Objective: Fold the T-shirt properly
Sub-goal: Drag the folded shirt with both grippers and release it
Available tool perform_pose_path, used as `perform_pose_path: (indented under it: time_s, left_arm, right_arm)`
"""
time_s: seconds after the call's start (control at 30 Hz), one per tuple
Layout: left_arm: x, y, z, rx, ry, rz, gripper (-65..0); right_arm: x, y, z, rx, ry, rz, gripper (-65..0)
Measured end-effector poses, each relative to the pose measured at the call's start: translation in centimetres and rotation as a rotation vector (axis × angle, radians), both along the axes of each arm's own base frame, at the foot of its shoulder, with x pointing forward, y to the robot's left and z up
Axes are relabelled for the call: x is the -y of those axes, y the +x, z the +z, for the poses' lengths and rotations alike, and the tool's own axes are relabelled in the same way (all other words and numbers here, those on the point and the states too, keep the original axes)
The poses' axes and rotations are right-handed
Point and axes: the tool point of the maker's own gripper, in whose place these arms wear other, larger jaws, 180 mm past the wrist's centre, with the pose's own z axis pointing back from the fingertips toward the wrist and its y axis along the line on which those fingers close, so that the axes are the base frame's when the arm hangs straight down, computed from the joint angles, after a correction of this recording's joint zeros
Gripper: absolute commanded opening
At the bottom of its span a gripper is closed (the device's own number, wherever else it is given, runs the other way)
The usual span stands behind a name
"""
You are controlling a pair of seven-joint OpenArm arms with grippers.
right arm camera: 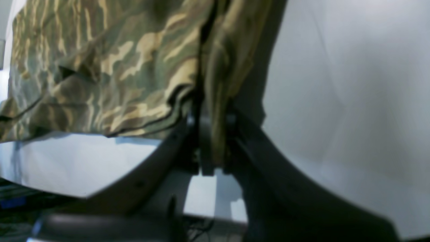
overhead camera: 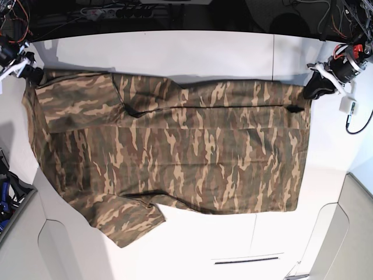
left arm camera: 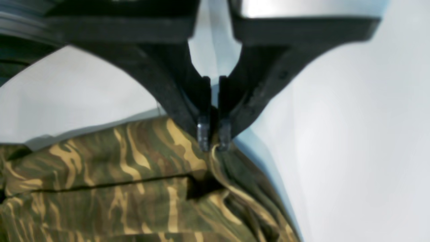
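T-shirt's far edge held up above white table (overhead camera: 192, 55); left gripper (left arm camera: 213, 137) and right gripper (right arm camera: 211, 134) each pinch a far corner.

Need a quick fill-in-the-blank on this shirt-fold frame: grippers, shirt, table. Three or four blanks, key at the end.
1. Both grippers are shut on the ____'s far edge.
2. In the base view, the left gripper pinches the T-shirt at that picture's ____ side; the right gripper is opposite.
3. The shirt's print is ____.
4. The table under the shirt is ____ in colour.

Missing words: T-shirt; right; camouflage; white
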Motion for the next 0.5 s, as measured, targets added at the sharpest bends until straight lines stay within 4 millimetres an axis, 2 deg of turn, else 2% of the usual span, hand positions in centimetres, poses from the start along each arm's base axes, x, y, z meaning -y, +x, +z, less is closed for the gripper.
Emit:
perform_pose_path:
  time_s: [0.23, 0.5]
  left_arm:
    - [1.0, -2.7, -0.4, -0.051, -0.013, -0.026, -65.0]
    - [1.3, -4.1, -0.8, -0.086, -0.013, -0.037, -65.0]
  right_arm:
    - [0.6, -2.5, -0.4, -0.042, 0.000, -0.023, -65.0]
    - [0.6, -3.1, -0.7, -0.063, 0.003, -0.017, -65.0]
